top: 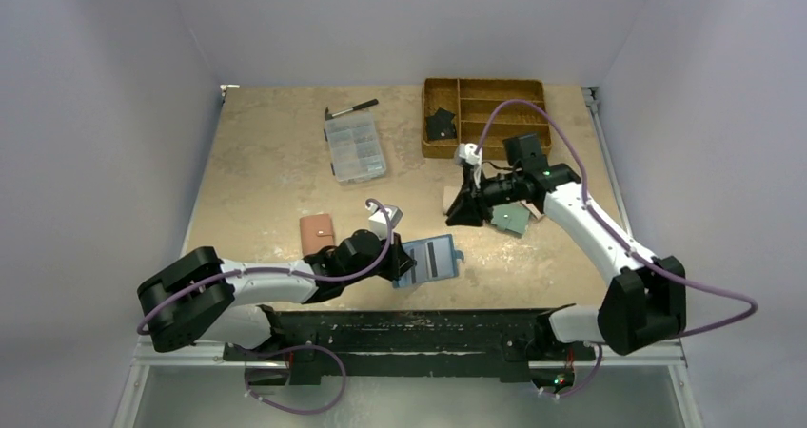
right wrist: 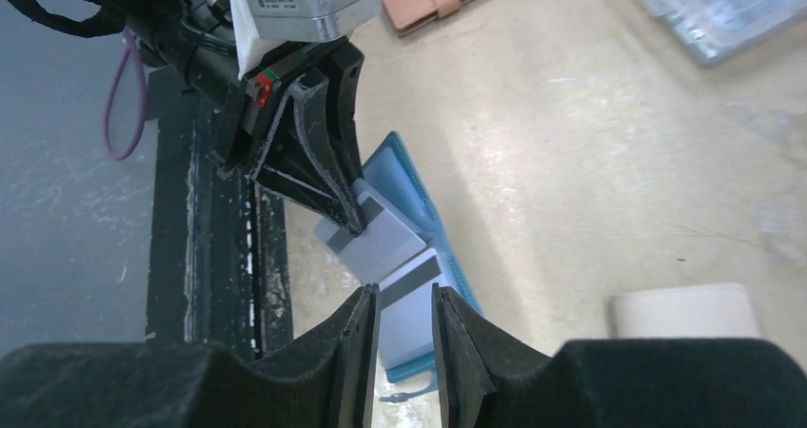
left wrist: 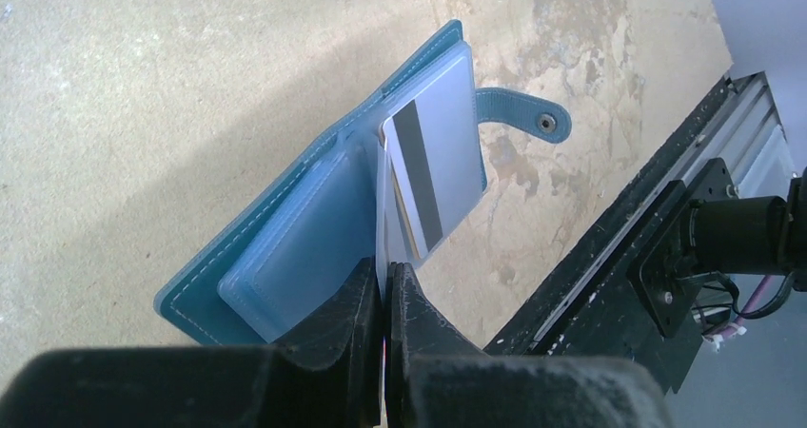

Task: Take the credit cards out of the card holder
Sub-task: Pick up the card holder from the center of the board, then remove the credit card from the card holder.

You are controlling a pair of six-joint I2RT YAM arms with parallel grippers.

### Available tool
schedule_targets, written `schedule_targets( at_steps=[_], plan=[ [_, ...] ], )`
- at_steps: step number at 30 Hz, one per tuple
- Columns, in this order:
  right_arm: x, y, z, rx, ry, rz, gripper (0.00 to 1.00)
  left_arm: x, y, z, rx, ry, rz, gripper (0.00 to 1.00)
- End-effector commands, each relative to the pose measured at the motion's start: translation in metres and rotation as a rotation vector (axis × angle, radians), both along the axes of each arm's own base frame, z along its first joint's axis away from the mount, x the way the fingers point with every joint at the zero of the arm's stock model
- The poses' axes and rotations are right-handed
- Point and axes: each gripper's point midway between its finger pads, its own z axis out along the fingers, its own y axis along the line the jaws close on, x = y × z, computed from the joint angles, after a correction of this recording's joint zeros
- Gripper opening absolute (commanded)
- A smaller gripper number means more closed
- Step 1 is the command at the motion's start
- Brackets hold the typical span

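Teal-blue bifold card holder (top: 433, 260) flopped open, cards (right wrist: 411, 278) not out yet.
Left hand (left wrist: 383, 281) pinches one greyish striped card (right wrist: 381, 244); right hand (right wrist: 404, 319) just hovers empty, barely open.

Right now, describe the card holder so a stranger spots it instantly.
Find the black rail along the table's near edge. Beyond it lies the blue bifold card holder, open, left tool pinching its grey card; the pink wallet beside it is shut.

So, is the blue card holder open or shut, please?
Open: the card holder lies spread, snap tab unfastened, clear sleeves and a striped card exposed.
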Motion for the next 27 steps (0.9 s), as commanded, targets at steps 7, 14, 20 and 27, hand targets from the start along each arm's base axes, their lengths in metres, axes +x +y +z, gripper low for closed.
schedule_targets(
  at_steps=[7, 14, 20, 27],
  plan=[
    [-0.016, -0.014, 0.027, 0.093, -0.132, 0.056, 0.53, 0.000, -0.018, 0.022, -0.094, -0.077, -0.084, 0.00],
    [-0.037, -0.003, -0.004, 0.096, -0.023, 0.168, 0.65, -0.011, -0.020, 0.044, -0.229, -0.131, -0.132, 0.00],
    [-0.045, 0.015, -0.033, 0.000, 0.015, 0.210, 0.63, -0.015, -0.020, 0.048, -0.274, -0.132, -0.139, 0.00],
    [-0.046, 0.022, -0.054, -0.050, 0.095, 0.216, 0.60, -0.020, -0.016, 0.052, -0.320, -0.159, -0.150, 0.00]
  ],
)
